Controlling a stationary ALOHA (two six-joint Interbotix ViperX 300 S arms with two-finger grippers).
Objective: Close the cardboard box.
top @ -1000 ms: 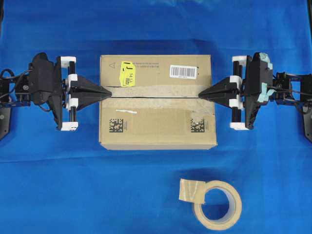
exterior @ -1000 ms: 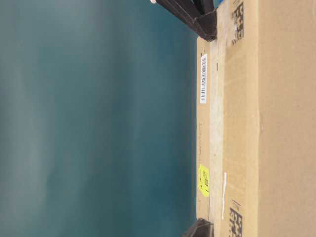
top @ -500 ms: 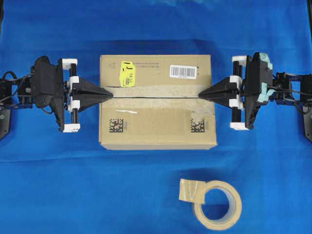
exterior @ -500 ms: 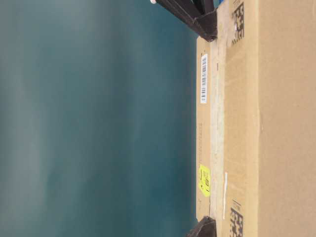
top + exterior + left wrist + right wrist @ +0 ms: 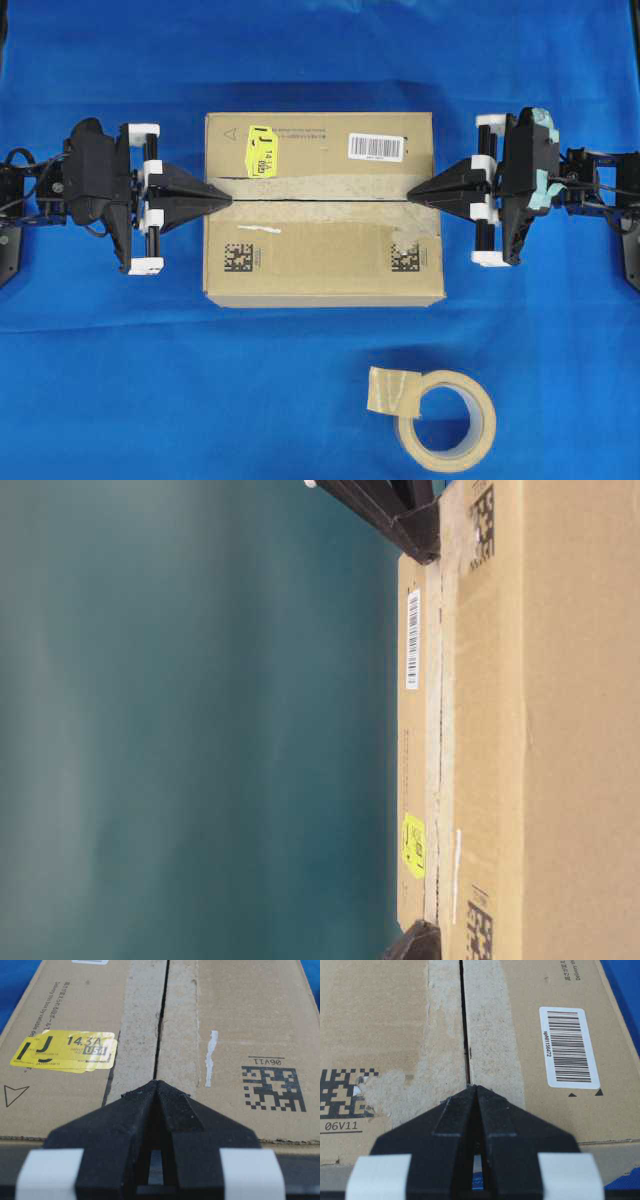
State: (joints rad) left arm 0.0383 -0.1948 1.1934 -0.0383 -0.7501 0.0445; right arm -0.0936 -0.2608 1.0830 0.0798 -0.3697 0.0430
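Note:
The cardboard box [image 5: 320,250] lies in the middle of the blue cloth with its top flaps folded flat, meeting at a narrow seam with old tape strips. It carries a yellow sticker [image 5: 262,151], a white barcode label [image 5: 377,147] and data-matrix codes. My left gripper [image 5: 228,198] is shut and empty, its tip over the seam at the box's left edge. My right gripper [image 5: 411,193] is slightly open and empty, its tip on the seam at the right edge. The wrist views show the left gripper [image 5: 156,1082] and the right gripper [image 5: 472,1086] on the seam. The box [image 5: 520,730] fills the right part of the table-level view.
A roll of tan packing tape [image 5: 440,418] lies on the blue cloth [image 5: 150,380] in front of the box, to the right.
My left gripper has moved a little inward and down toward the seam. The right gripper and the box have stayed still.

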